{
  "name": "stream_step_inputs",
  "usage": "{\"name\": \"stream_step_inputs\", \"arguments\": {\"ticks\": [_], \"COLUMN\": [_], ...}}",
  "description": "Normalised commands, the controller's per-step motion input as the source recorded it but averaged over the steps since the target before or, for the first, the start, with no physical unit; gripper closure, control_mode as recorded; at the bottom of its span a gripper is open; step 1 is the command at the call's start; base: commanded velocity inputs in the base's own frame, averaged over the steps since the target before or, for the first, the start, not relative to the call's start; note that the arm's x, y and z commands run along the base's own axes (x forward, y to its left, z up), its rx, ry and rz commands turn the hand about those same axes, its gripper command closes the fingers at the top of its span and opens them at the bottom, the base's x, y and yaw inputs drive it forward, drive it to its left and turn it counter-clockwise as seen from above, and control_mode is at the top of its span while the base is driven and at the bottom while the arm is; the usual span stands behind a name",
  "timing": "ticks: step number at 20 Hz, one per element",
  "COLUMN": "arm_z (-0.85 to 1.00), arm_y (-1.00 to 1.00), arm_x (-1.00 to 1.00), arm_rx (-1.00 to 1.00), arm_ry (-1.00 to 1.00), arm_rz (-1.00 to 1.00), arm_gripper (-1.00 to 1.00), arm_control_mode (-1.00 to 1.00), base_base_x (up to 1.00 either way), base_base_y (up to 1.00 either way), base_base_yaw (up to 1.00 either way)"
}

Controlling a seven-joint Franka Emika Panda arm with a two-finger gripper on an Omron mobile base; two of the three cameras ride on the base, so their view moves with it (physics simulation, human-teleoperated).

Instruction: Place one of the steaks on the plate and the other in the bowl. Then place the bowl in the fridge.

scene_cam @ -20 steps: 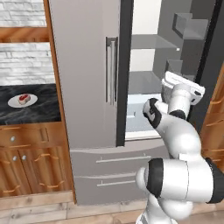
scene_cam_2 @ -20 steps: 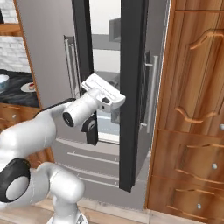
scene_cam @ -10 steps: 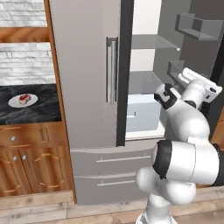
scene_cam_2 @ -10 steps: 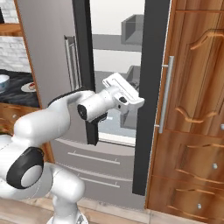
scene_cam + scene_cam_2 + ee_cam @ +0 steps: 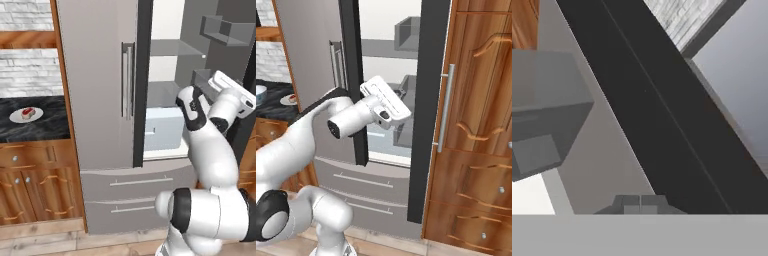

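The grey fridge (image 5: 95, 75) has its left door closed and its right door (image 5: 432, 100) swung open, showing grey see-through shelves inside. My white hand (image 5: 385, 98) is raised against the inner side of the open door. In the hand view my gripper (image 5: 639, 204) is shut and holds nothing, close to the door's dark edge. One red steak (image 5: 30, 112) lies on the white plate (image 5: 19, 118) on the dark counter to the left. The bowl (image 5: 260, 93) stands on that counter at the picture's left edge. Its inside is hidden, and so is the other steak.
A pale blue drawer (image 5: 162, 127) sits low in the fridge. Grey door bins (image 5: 220, 30) hang on the open door. Two fridge drawers (image 5: 135, 195) lie below. A tall wooden cabinet (image 5: 481, 125) stands right of the door, and wooden cabinets (image 5: 30, 185) under the counter.
The hand has swung to the right and slightly upward with the arm. The right fridge door has opened wider. The plate on the counter has not moved.
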Motion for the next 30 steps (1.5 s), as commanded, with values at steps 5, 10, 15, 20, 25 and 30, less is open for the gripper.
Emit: {"name": "stream_step_inputs", "arguments": {"ticks": [5,10,15,20,25,30], "arm_z": [0.9,0.68,0.92,0.0,-0.39,-0.29], "arm_y": [0.03,0.12,0.36,0.49,0.8,0.93], "arm_x": [-0.97,-0.86,-0.71,-0.28,-0.33,-0.33], "arm_rx": [0.01,0.0,0.03,0.08,0.03,0.1], "arm_ry": [0.56,0.57,0.19,0.34,0.27,0.34], "arm_rz": [0.31,0.18,0.02,0.12,0.29,0.3], "arm_gripper": [1.0,1.0,1.0,1.0,1.0,1.0], "arm_control_mode": [-1.0,-1.0,-1.0,-1.0,-1.0,-1.0], "base_base_x": [0.0,0.0,0.0,0.0,0.0,0.0], "base_base_y": [0.0,0.0,0.0,0.0,0.0,0.0], "base_base_yaw": [0.0,0.0,0.0,0.0,0.0,0.0]}}
